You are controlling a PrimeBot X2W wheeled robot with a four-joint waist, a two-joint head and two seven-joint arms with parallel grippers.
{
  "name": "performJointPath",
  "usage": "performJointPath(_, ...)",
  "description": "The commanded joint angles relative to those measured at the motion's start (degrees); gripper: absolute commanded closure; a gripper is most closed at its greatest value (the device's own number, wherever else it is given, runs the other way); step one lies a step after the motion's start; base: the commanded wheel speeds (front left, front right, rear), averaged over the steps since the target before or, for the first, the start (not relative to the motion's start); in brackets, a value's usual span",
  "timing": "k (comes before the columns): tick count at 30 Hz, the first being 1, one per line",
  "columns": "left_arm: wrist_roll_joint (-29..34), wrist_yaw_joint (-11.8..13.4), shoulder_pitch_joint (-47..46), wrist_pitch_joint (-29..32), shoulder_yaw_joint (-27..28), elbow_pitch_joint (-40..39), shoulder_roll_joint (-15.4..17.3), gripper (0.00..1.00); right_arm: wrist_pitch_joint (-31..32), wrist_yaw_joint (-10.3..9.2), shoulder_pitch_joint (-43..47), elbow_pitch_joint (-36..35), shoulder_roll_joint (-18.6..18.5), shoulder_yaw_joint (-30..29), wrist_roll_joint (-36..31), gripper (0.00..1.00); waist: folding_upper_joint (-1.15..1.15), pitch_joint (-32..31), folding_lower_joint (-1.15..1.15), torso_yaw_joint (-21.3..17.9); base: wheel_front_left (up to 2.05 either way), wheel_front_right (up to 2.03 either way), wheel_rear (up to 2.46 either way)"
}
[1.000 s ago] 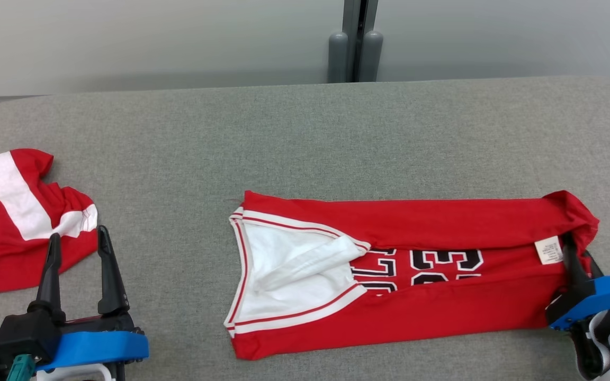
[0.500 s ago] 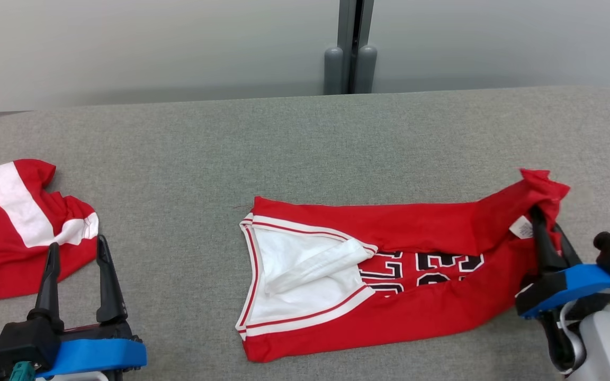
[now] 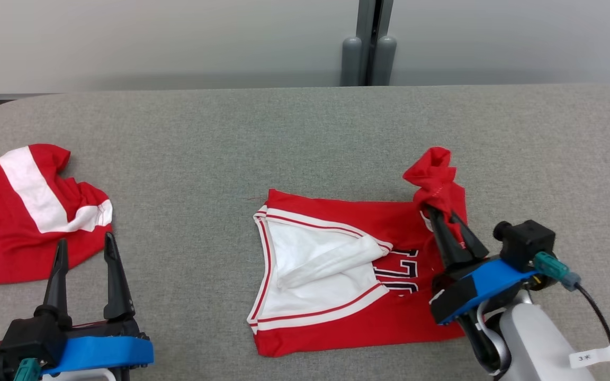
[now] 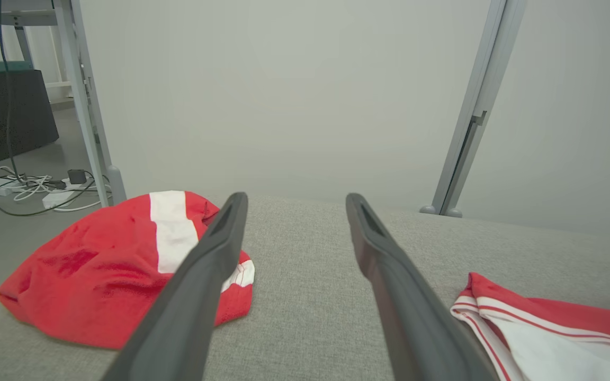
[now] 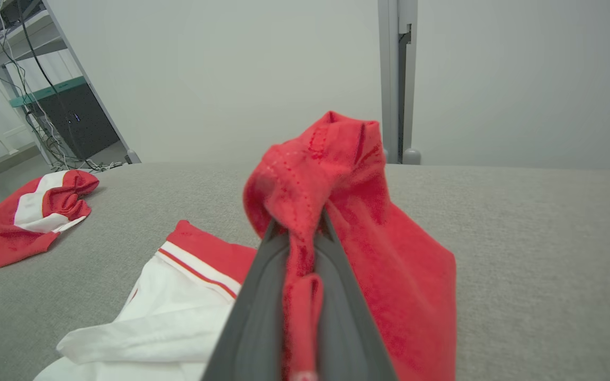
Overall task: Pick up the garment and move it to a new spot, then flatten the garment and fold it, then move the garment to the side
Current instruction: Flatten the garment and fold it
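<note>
Right fingers [image 3: 442, 241] pinch bunched hem of soft red jersey [image 3: 331, 328]; left fingers [image 3: 116, 280] spread, empty, above grey woven table [image 3: 284, 137].

The jersey [image 3: 337, 328] is red with white trim.

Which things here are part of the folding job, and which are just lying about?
In the job: red jersey, its end pinched in the shut right gripper; open left gripper, holding nothing; grey table under it.
Lying about: crumpled red-and-white garment at the table's left; grey post behind the table.
</note>
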Motion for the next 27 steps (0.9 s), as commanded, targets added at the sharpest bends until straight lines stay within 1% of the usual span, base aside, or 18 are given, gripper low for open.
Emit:
performJointPath(1, -0.26, 0.18, -1.06, -0.23, -0.29, 0.00, -0.10, 0.00, 0.20, 0.02, -0.73, -0.24, 0.60, 0.90, -0.15, 1.00, 0.00, 0.30, 0.00, 0.48, 0.00, 0.00, 0.00)
performJointPath(9, -0.51, 0.54, -1.69, -0.23, -1.45, 0.02, -0.09, 0.00, -0.04, 0.03, -3.78, 2.42, 3.25, 7.33, 0.74, 1.00, 0.00, 1.10, 0.00, 2.35, 0.00, 0.00, 0.00)
performJointPath(11, -0.62, 0.28, -2.33, -0.22, -1.76, 0.41, -0.10, 0.00, -0.24, 0.03, -4.54, 3.60, 3.43, 8.87, 1.36, 1.00, 0.00, 1.39, 0.00, 2.93, 0.00, 0.00, 0.00)
performJointPath(18, -1.05, 0.19, -3.99, -0.22, -3.42, 1.30, -0.09, 0.00, -1.75, 0.03, -7.38, 7.30, 3.49, 15.48, 7.25, 1.00, 0.00, 2.33, 0.00, 5.03, 0.00, 0.00, 0.00)
performJointPath(25, -1.63, 0.15, -5.25, -0.19, -4.48, 2.36, -0.09, 0.00, -3.02, 0.03, -10.32, 12.91, 3.48, 18.84, 10.08, 1.00, 0.00, 2.95, 0.00, 6.43, 0.00, 0.00, 0.00)
performJointPath(26, -1.76, 0.16, -5.35, -0.19, -4.62, 2.50, -0.10, 0.00, -3.07, 0.03, -10.74, 13.96, 3.45, 19.32, 10.14, 0.76, 0.00, 2.99, 0.00, 6.52, 0.00, 0.00, 0.00)
performJointPath(27, -1.80, 0.17, -5.43, -0.19, -4.73, 2.63, -0.10, 0.00, -3.31, 0.03, -11.12, 14.58, 3.49, 19.73, 10.57, 0.13, 0.00, 3.01, 0.00, 6.59, 0.00, 0.00, 0.00)
